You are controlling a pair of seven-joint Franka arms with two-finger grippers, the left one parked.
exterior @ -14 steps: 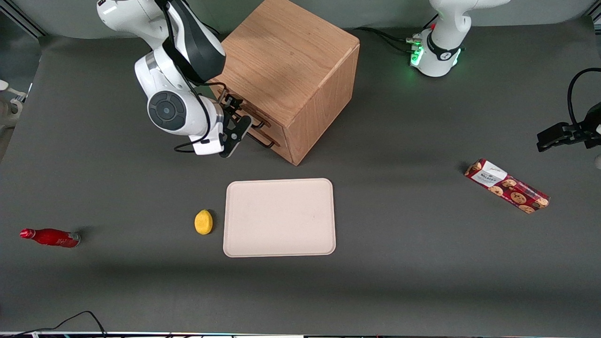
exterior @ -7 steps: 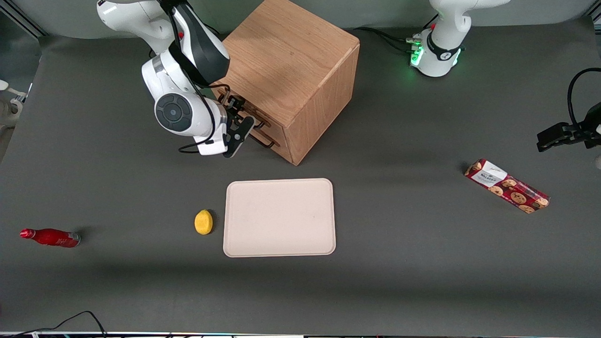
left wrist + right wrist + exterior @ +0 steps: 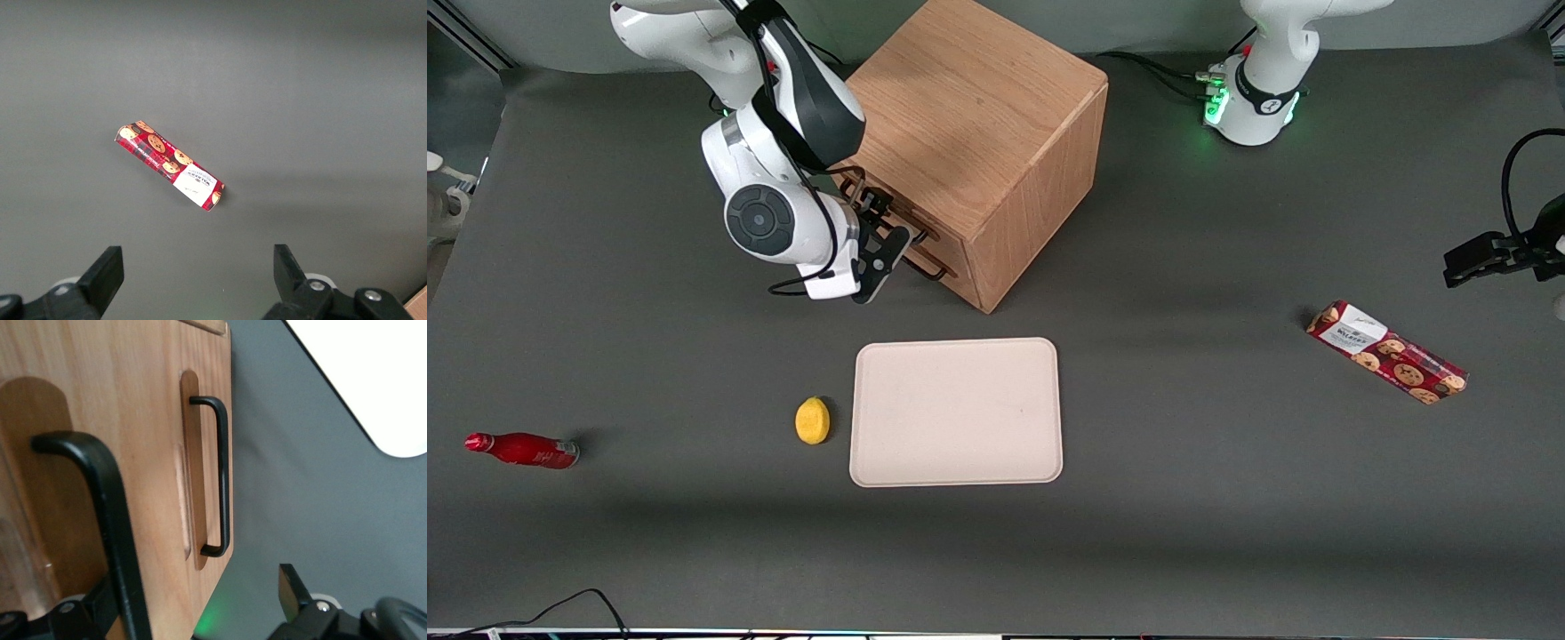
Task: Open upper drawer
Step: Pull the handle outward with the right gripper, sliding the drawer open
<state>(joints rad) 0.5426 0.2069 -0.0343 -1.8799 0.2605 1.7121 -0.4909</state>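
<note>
My pincer (image 3: 882, 233), fingers spread, sits right at the cabinet front; the upper drawer's (image 3: 87, 400) handle (image 3: 107, 513) runs lengthwise between my fingertips, not yet clamped.

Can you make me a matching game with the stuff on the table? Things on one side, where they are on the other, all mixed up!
Things:
1. small yellow lemon
2. red bottle
3. red cookie packet
4. black robot gripper

Places:
A. toward the parked arm's end of the table
B. at the oak upper drawer handle
C. lying toward the working arm's end
D. beside the beige rectangular tray

Pairs: 1-D, 2-C, 3-A, 4-B
</note>
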